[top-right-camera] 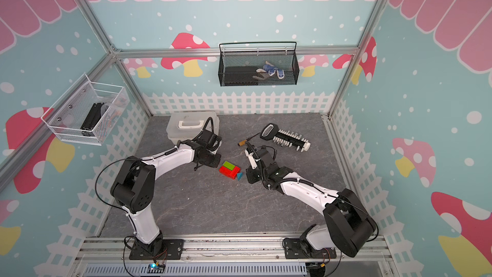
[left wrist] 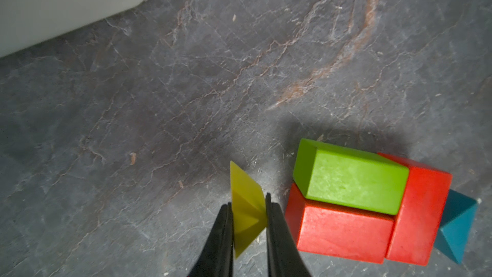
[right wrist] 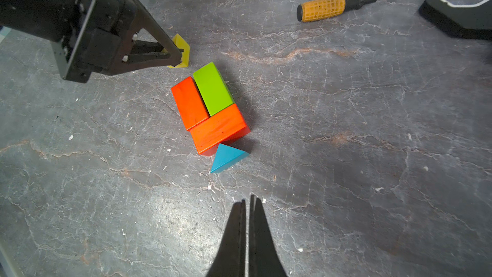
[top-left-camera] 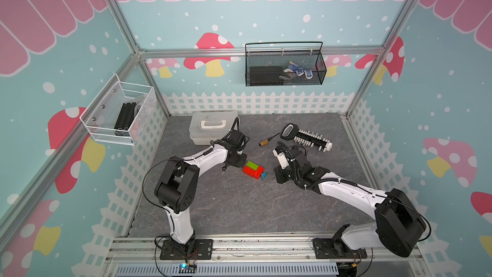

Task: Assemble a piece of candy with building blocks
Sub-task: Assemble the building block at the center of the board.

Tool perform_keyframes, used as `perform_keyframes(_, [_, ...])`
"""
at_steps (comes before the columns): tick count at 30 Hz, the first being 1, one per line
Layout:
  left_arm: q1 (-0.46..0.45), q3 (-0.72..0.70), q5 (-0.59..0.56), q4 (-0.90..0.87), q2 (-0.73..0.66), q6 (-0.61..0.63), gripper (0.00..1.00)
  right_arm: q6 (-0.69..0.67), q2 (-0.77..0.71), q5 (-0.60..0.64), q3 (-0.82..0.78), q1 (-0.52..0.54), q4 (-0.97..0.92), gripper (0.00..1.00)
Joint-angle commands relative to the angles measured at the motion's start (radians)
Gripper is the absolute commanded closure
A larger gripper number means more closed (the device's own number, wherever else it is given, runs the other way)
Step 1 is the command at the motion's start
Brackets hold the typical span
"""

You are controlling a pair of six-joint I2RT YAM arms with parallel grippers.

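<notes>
Inspection finding: no readable text, label, brand, number or sign in any view. The green block [right wrist: 213, 89], the red blocks [right wrist: 190, 102], the blue piece [right wrist: 226, 158] and the yellow piece [left wrist: 246, 209] show plain coloured faces. Any marking on the bit rack [top-left-camera: 312, 139] is too small to read. The white box [top-left-camera: 229, 118] shows nothing legible.

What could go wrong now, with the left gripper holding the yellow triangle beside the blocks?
The yellow triangle sits skewed in the left gripper, so it may twist on release. Pushing it in could shove the loose green block and red bars apart, maybe knocking the blue triangle away; the shut right gripper braces nothing.
</notes>
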Motion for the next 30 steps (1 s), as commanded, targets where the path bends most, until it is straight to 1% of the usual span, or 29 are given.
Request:
perform_keyframes(1, [0.002, 0.037, 0.037, 0.026, 0.022, -0.012, 0.83, 0.014, -0.017, 0.010, -0.018, -0.005, 0.005, 1.00])
perform_keyframes(16, [-0.003, 0.035, 0.053, 0.030, 0.051, -0.021, 0.82, 0.013, 0.004, -0.007, -0.015, -0.006, 0.005, 1.00])
perform_keyframes(30, [-0.006, 0.036, 0.055, 0.036, 0.075, -0.029, 0.78, 0.016, 0.031, -0.030, -0.008, -0.008, 0.005, 1.00])
